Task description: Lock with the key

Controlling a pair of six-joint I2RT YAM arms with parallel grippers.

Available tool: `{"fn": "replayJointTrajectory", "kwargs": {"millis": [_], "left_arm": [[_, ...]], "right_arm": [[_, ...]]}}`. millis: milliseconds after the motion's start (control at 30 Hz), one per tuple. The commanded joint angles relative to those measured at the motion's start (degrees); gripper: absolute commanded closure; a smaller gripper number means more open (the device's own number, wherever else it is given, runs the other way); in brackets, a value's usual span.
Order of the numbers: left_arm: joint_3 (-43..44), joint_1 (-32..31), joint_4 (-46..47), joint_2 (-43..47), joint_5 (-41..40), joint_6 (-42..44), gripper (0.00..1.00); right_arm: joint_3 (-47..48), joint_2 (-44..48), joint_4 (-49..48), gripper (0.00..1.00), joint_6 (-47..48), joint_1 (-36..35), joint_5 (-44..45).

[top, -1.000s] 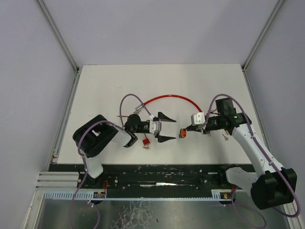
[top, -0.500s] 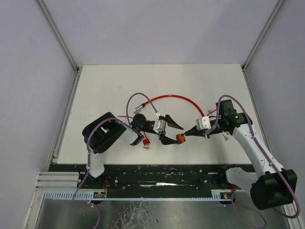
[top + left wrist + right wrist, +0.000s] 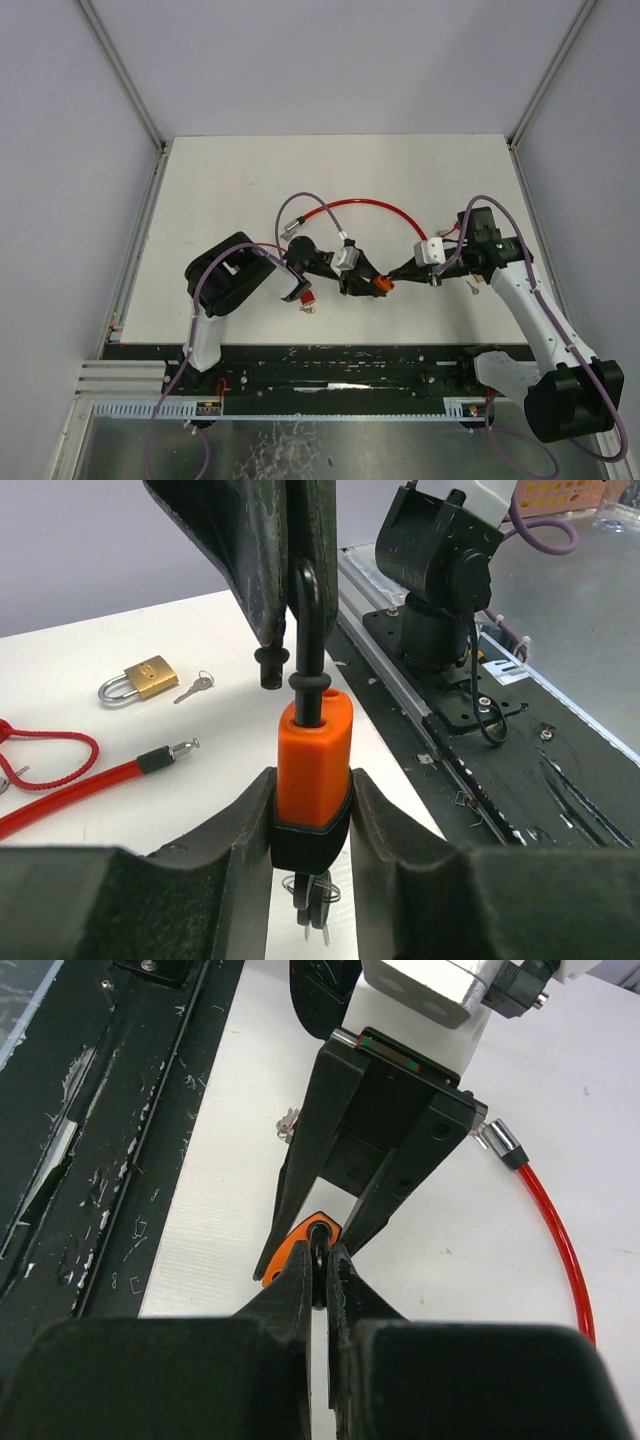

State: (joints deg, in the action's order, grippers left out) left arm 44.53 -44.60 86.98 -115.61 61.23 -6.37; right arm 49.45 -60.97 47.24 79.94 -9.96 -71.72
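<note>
Near the front edge of the surface [image 3: 230, 180], about midway along it, the two hands meet over the orange padlock [image 3: 313, 755]. The left hand [image 3: 362, 284] is pressed in on the padlock's body, one finger against each flat side, as the left wrist view shows plainly. The right hand [image 3: 397, 275] is pressed together on the black shackle [image 3: 308, 610], pinching the thin bar between its fingertips. The padlock is off the surface, carried between both hands.

A small bunch of keys [image 3: 312, 902] shows just under the padlock's body. It hangs from the padlock. A second set of keys with a red tag [image 3: 306, 298] lies on the surface beside the left arm, towards the front edge.

A red cable [image 3: 360, 203] arcs across the middle of the surface behind both hands, with a metal-tipped end on each side. Nearer the right edge, by the right arm, a brass padlock [image 3: 140, 677] lies flat with a small key [image 3: 192, 687] just beside it.
</note>
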Motion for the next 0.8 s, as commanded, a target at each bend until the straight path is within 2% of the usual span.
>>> {"fn": "replayJointTrajectory", "kwargs": {"millis": [0,100,200,233,333,433,567,667,767], "left_arm": [[1.76,-0.11,4.98,-0.32,1.51,-1.88,0.78],[1.95,0.20,5.04,-0.23,0.52,-2.96,0.83],[1.90,1.57,4.93,-0.07,-3.54,-5.04,0.99],[1.58,2.04,4.26,0.10,-6.18,-5.16,1.00],[0.10,2.57,-1.90,2.14,-12.51,-0.16,1.00],[-0.43,1.36,-12.78,5.25,-19.42,9.58,1.00],[-0.73,0.79,-17.92,6.84,-22.78,15.18,1.00],[-2.99,0.55,-14.84,7.38,-25.17,16.36,1.00],[-5.39,0.53,-11.78,8.39,-24.66,17.98,1.00]], "right_arm": [[2.23,0.08,-2.47,1.00,-2.47,0.58,-3.59],[2.18,-0.97,-4.33,1.00,-5.62,0.66,-0.78],[2.91,-2.38,-5.71,1.00,-11.28,0.74,1.84],[3.20,-2.73,-6.24,1.00,-13.34,0.73,2.16],[2.41,-3.16,-12.30,1.00,-24.61,0.74,3.49],[0.93,-3.92,-17.69,1.00,-32.23,0.78,4.40],[1.93,-5.66,-17.00,1.00,-34.07,0.78,6.73],[4.08,-7.11,-12.76,0.98,-31.61,0.81,8.25],[6.31,-7.60,-6.97,0.87,-26.34,0.77,9.34]]}}
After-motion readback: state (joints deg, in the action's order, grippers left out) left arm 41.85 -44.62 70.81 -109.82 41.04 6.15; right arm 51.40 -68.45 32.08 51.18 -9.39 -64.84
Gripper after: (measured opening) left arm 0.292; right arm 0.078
